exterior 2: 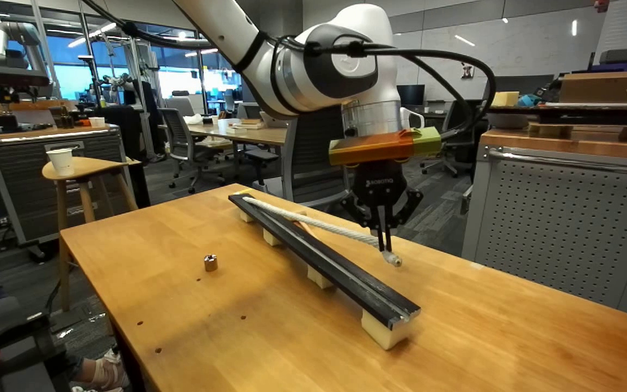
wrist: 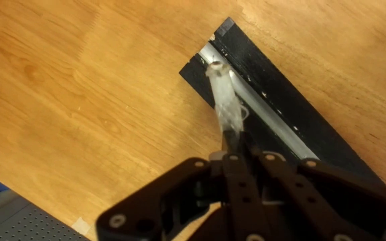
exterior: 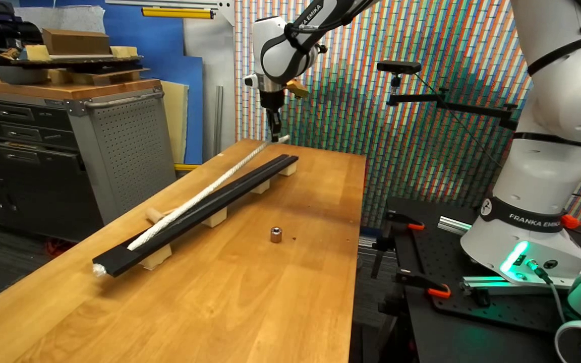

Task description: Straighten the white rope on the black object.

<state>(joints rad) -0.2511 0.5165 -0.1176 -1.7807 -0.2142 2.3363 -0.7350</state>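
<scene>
White rope [exterior: 205, 191] nearly straight, one tip poking past black grooved bar [exterior 2: 324, 261]; other I hold up, clear of bar.

Even, diffuse light covers the wooden tabletop [exterior: 250, 297] in both exterior views, leaving a faint sheen toward its near end. In an exterior view, windows [exterior 2: 174, 74] at the far left are overexposed, and a whiteboard [exterior 2: 501, 43] at the far right carries bright reflections; a soft-edged shadow lies left of the black rail [exterior 2: 321, 257]. In an exterior view, a green lamp [exterior: 515, 257] on the robot base [exterior: 492, 244], at right, bleaches to white at its core and tints the aluminium profile [exterior: 497, 285]. In the wrist view, the silvery channel [wrist: 273, 121] gleams, whereas the gripper [wrist: 235, 136] is dark and slightly out of focus; the end of the white rope [wrist: 225, 92] is blurred.
</scene>
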